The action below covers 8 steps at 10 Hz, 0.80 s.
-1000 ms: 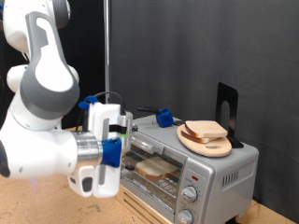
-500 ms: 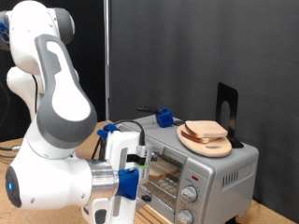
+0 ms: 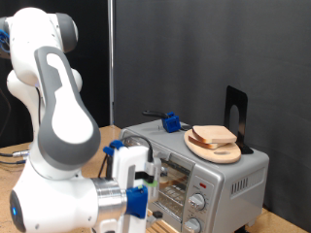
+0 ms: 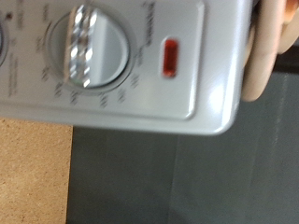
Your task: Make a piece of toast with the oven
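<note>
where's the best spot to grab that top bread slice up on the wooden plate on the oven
Probably by its two crust edges, coming straight down from above. The bread slice lies flat on another one on the wooden plate on the oven roof, so its sides are exposed while its underside is not. The black stand behind blocks that side. The gripper itself can be made out only in the exterior view.

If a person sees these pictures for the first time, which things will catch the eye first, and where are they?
The big white robot arm fills the exterior view's left, its tool low in front of the oven at the bottom, left of centre. On the oven's roof lie two slices of bread on a round wooden plate. The wrist view shows a silver knob and a red light close up.
</note>
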Motion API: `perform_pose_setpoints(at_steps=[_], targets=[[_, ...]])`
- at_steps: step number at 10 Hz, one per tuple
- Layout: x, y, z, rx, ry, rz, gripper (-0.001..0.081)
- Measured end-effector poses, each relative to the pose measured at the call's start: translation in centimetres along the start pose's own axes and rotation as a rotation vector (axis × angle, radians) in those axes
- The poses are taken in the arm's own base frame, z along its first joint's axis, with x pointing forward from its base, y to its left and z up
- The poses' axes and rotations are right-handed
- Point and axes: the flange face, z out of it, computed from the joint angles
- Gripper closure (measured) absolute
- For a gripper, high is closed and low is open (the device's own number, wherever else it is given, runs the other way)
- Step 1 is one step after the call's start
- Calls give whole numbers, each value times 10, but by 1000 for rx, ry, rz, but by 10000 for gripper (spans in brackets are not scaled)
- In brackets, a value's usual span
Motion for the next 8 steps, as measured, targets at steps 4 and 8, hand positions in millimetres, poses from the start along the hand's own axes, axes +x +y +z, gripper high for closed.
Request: perform_pose_setpoints(at_steps=[4,8], targets=[[40,9,8,0,-19,9,-2],[61,28,7,-16,-13,23,-2]])
